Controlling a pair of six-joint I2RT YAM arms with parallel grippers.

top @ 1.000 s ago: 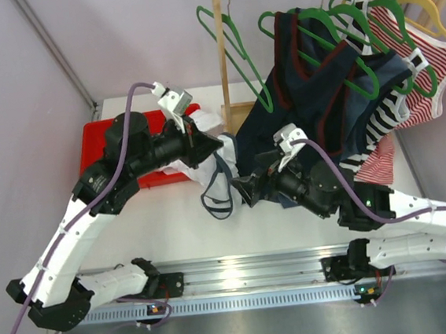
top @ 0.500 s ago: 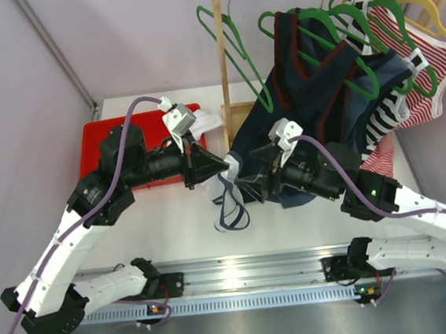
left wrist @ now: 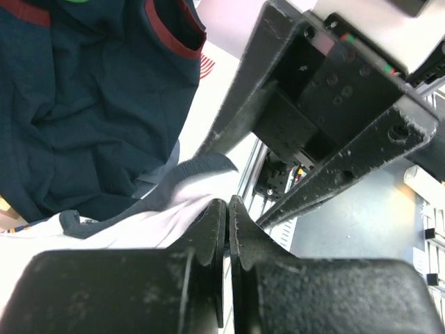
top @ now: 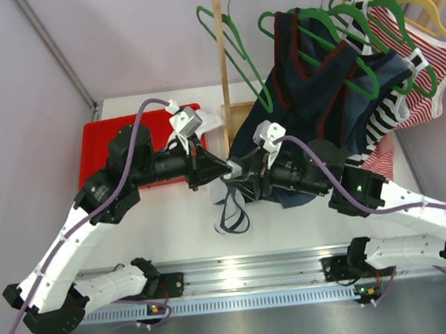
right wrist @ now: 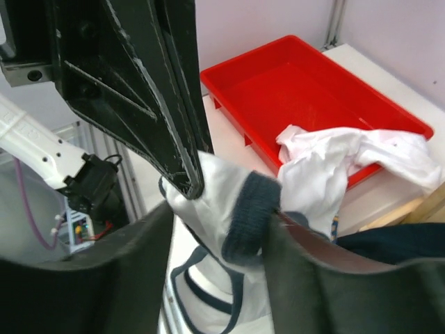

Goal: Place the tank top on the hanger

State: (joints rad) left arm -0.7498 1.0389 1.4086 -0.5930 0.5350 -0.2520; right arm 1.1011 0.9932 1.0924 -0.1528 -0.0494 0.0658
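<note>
Left gripper [top: 226, 167] and right gripper [top: 239, 183] meet tip-to-tip, only the left pinching the tank top [right wrist: 320, 163].

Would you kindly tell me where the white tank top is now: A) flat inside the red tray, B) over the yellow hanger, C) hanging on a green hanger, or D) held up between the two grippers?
D: the tank top hangs between the left gripper and the right gripper, only the left jaws closed on its cloth.

My right gripper [right wrist: 221, 236] is still closing, so it has no grip yet. Folds hide the chest of the tank top [right wrist: 215, 195].
</note>
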